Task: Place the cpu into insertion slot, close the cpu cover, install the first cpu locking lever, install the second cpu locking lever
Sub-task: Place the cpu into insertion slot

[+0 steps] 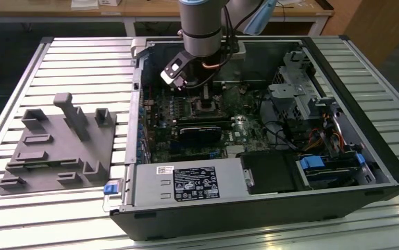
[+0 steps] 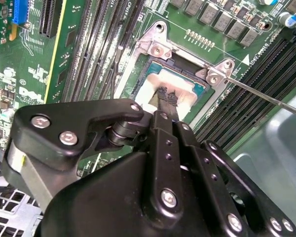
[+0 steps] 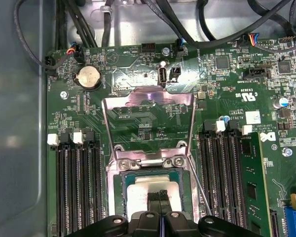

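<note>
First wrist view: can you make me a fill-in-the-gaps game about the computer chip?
1. The cpu sits in the insertion ___.
2. The hinged cpu cover stands ___.
3. The gripper touches the ___ with its tips.
4. The circuit board is coloured ___.
Missing words: slot, open, cpu, green.

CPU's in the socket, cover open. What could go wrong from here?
Black gripper is right over the silver-beige square cpu in the metal-rimmed insertion slot; a sideways drag could unseat it. The thin silvery cpu cover frame lies open and the wire lever juts out; the arm might snag either.
</note>
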Robot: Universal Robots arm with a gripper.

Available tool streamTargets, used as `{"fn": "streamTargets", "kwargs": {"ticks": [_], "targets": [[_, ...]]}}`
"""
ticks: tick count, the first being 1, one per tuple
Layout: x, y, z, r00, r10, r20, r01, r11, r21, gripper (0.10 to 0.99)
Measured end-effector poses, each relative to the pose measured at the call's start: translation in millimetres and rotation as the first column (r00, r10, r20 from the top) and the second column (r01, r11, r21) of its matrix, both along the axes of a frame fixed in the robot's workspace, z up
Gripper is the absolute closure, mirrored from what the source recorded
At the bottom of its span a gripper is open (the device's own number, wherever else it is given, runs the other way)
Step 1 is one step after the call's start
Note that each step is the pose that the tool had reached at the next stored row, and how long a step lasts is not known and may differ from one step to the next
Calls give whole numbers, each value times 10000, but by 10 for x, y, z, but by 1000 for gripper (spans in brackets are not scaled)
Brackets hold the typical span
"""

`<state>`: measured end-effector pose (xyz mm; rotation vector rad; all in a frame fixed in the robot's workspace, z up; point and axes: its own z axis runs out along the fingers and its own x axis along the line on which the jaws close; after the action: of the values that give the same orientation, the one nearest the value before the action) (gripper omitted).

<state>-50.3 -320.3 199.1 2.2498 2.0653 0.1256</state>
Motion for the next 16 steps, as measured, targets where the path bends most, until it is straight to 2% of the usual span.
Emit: {"fn": "streamTargets", "kwargs": {"ticks": [12,16], "targets": [[1,1,-7,10000,0,4,0,10000,7,980],[1,1,43,10000,0,3,0,10000,7,980]]}}
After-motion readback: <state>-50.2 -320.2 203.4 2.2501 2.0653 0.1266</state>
